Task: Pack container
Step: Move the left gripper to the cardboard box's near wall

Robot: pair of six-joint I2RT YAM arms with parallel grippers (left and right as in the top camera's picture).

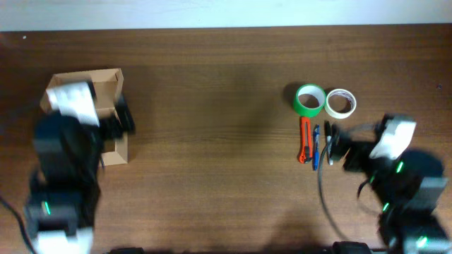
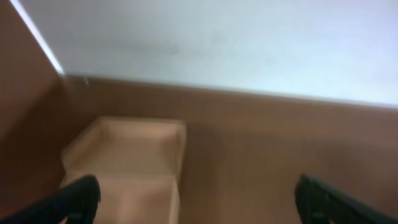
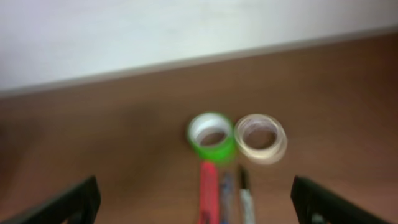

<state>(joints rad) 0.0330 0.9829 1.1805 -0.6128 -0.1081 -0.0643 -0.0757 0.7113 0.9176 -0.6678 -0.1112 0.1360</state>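
Box [image 1: 109,83] sits far left on the worktop [image 1: 212,155], lid open, partly under the left arm. The left fingers [image 2: 78,199] are spread wide above it, holding nothing. Right fingers [image 3: 68,202] also wide apart & empty, nr green tape [image 3: 211,137], pale tape [image 3: 261,138], red cutter [image 3: 208,193] & pens [image 3: 245,202] — well apart from box.
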